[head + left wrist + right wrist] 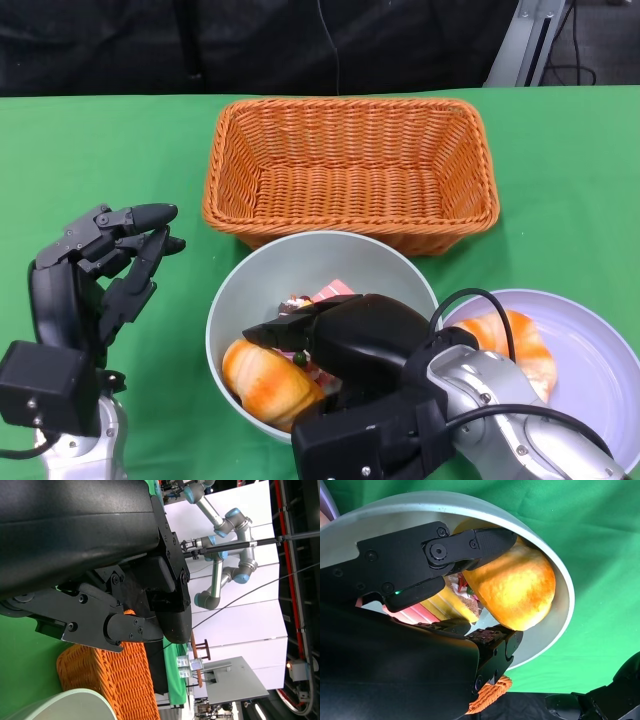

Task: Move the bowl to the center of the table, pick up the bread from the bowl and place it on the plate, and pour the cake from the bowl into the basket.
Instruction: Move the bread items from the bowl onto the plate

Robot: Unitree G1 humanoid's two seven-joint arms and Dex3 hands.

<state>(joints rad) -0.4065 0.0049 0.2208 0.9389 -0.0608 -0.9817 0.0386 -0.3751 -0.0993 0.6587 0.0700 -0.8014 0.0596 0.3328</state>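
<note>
Bowl (235,300) sits mid-table just in front of wicker basket (350,170), w/ bread roll (268,380) and cake (318,296) inside. Left hand (100,265) hovers beside it, fingers loosely curled, holding nothing. Right hand (335,335) reaches into bowl, fingers either side of roll and touching it; 2nd roll (515,345) on plate (600,350) at right.

My right hand (330,335) covers much of the bowl (240,290) interior, so I only glimpse a scrap of the cake (318,297) past its fingers. The bread roll (268,385) beneath the fingers is partly masked; I cannot tell whether they touch it. The plate (600,350) runs off the frame edge, my forearm hiding part of its bread (515,340).
</note>
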